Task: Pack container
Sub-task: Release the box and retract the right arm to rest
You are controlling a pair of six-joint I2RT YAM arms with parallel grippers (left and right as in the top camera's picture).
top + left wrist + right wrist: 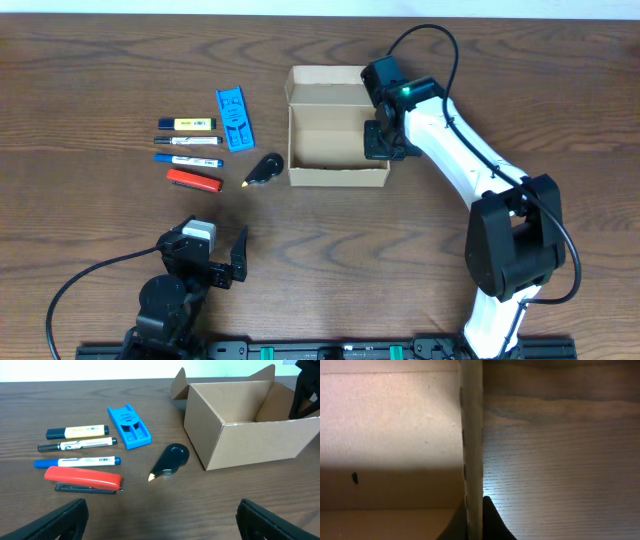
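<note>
The small tan cardboard box [337, 177] sat open near the middle of the dark wooden table [90, 60], toward its far edge. The right gripper [378, 140] was pressed together on the box's right wall, the cardboard edge running between its fingers. The left gripper [212, 260] hung spread wide and empty by the near edge. Left of the box lay a black teardrop-shaped dispenser [264, 170], perhaps correction tape, a blue plastic case [234, 119], a yellow highlighter [187, 124], a black-capped marker [188, 140], a blue-capped marker [187, 159] and a red stapler [193, 180].
</note>
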